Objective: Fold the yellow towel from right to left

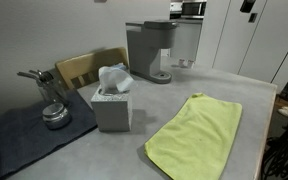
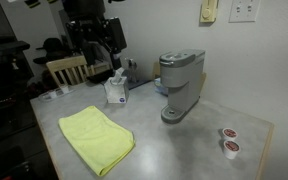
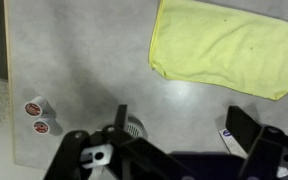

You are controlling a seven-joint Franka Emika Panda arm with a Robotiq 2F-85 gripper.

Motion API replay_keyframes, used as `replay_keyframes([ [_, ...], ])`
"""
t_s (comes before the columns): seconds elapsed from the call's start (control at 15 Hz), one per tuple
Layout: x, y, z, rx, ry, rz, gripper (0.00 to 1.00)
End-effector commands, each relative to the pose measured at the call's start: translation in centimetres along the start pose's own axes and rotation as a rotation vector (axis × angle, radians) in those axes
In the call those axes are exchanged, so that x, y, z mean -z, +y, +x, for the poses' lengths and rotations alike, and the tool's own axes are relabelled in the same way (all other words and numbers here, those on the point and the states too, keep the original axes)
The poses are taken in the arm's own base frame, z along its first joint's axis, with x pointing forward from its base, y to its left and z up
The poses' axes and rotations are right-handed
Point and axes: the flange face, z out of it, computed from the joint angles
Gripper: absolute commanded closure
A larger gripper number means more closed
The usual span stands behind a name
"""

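Observation:
The yellow towel [image 1: 196,135] lies flat and folded in half on the grey table [image 1: 134,150]. It shows in both exterior views, near the table's front edge in one of them [image 2: 94,138]. In the wrist view it lies at the top right [image 3: 224,45]. My gripper [image 3: 184,125] is open and empty, high above the table and apart from the towel, with bare table between its fingers. In an exterior view the arm and gripper [image 2: 109,48] hang above the far side of the table.
A grey coffee machine [image 2: 181,85] stands mid-table, also seen in the other exterior view [image 1: 149,50]. There is a tissue box [image 1: 112,103], two coffee pods [image 2: 227,140], a wooden chair [image 1: 89,68], and a dark mat with a metal tool [image 1: 52,110].

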Motion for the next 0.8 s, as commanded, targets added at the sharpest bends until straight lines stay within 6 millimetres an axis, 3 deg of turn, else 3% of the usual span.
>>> replay_keyframes([
  [0.0,-0.8,0.6,0.2,0.042,0.007,0.019,0.00],
  [0.27,-2.6,0.2,0.5,0.051,0.009,0.022,0.00],
  [0.6,-6.8,-1.3,0.5,-0.051,0.012,0.056,0.00],
  [0.67,-5.1,-0.7,0.5,-0.011,0.004,0.044,0.00],
  [0.73,-5.9,-1.0,0.5,-0.026,-0.001,0.049,0.00],
])
